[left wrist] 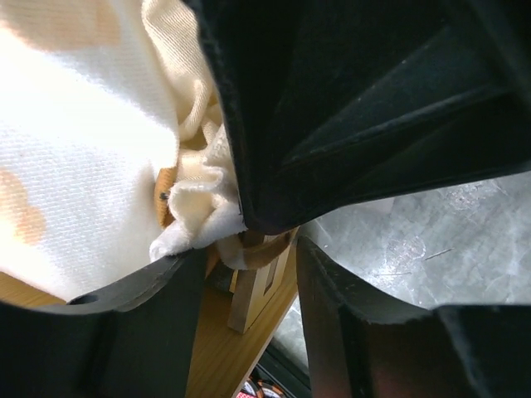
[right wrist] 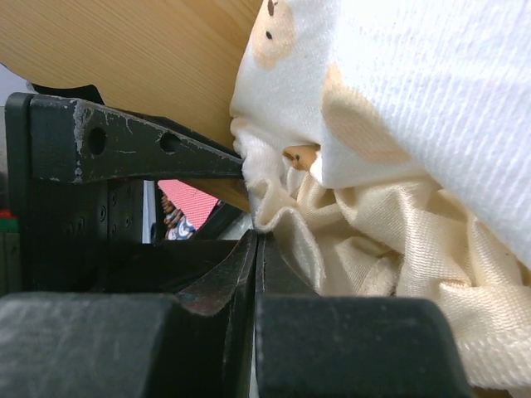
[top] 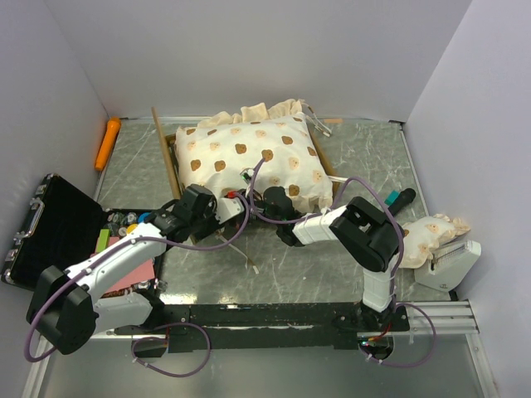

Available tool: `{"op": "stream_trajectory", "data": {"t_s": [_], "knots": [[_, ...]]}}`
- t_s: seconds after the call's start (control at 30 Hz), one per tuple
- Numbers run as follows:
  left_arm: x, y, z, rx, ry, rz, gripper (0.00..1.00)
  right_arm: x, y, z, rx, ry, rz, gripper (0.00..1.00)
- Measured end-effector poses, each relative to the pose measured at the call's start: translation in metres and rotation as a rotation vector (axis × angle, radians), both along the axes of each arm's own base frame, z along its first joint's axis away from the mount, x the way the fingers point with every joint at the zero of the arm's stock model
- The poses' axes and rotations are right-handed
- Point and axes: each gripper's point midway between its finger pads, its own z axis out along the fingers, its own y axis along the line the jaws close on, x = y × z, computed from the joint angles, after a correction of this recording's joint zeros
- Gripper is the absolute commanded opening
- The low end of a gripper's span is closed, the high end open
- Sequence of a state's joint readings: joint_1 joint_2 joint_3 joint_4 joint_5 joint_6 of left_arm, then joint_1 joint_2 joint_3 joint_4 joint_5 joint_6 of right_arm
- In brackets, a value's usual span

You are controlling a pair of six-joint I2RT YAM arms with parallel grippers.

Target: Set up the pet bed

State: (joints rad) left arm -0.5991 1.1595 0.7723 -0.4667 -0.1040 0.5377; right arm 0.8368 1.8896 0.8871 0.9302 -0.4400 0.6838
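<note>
Left end effector (left wrist: pixel 249 250): its two fingers (left wrist: pixel 124 290) stand part way open. The ruffle (left wrist: pixel 199 199) of the mattress (left wrist: pixel 83 157) and a bit of the wooden frame (left wrist: pixel 253 294) sit in the gap. As far as the left wrist view shows, the fingers do not squeeze either one.

Right end effector (right wrist: pixel 255 249): it is shut tight, finger against finger. The ruffle touches its tip. It is too hard to see if a little cloth is caught in there.

Pet bed (top: pixel 325 164): it sits in the middle of the bench (top: pixel 332 274), toward the back. Its long side runs left to right, a bit tilted.

Mattress: it lies puffy on top of the frame and covers most of it. It looks not yet pressed down flat.

Where the bed is from the arms: straight ahead of both. Both end effectors meet at the near long edge of the bed, tip to tip. The left one points right and the right one points left.

Pillow (top: pixel 427 234): it lies far off at the right side of the bench, well apart from the bed.

Nearer arm: both are right at the mattress edge. The right arm is nearer to the pillow.

Next move, a guess: the near edge of the mattress likely needs tucking into the frame, and the pillow is yet to go on the bed.
</note>
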Motion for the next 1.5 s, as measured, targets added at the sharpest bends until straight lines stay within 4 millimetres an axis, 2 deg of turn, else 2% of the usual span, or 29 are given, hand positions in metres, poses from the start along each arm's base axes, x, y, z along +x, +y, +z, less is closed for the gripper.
{"op": "stream_trajectory", "data": {"t_s": [0.07,0.1,0.23,0.27,0.6,0.73,0.87,0.93,1.07,1.17,1.33,1.5], "knots": [[0.000,0.000,0.000,-0.003,-0.004,-0.001,0.50,0.000,0.000,0.000,0.001,-0.001,0.000,0.00],[0.001,-0.001,0.000,-0.005,-0.008,-0.001,0.45,0.000,0.000,0.001,0.002,-0.002,0.000,0.00],[0.002,-0.002,-0.001,-0.012,-0.014,0.000,0.03,-0.001,0.000,0.001,0.004,0.000,0.008,0.00],[0.001,-0.003,-0.002,-0.017,-0.007,-0.007,0.01,-0.002,0.000,0.001,0.004,0.001,0.010,0.00],[-0.010,-0.007,0.008,-0.048,-0.005,-0.081,0.01,0.001,-0.001,-0.007,-0.007,0.016,0.004,0.00],[-0.032,-0.014,0.023,-0.123,0.010,-0.160,0.01,0.005,-0.003,-0.008,-0.012,0.017,-0.007,0.00],[-0.054,-0.018,0.026,-0.159,0.056,-0.229,0.01,0.005,-0.004,-0.010,-0.019,0.015,-0.009,0.00],[-0.059,-0.018,0.024,-0.161,0.074,-0.240,0.01,0.005,-0.004,-0.012,-0.032,0.007,-0.008,0.27],[-0.055,-0.014,0.026,-0.159,0.060,-0.201,0.01,-0.002,-0.006,-0.012,-0.046,-0.039,0.038,0.47],[-0.048,-0.009,0.028,-0.150,0.035,-0.163,0.01,-0.014,-0.021,-0.020,-0.111,-0.092,0.055,0.60],[-0.044,-0.008,0.030,-0.162,0.024,-0.140,0.01,-0.044,-0.048,-0.048,-0.270,-0.196,0.088,0.64],[-0.044,-0.007,0.033,-0.170,0.016,-0.134,0.01,-0.072,-0.048,-0.082,-0.416,-0.253,0.144,0.61]]}}
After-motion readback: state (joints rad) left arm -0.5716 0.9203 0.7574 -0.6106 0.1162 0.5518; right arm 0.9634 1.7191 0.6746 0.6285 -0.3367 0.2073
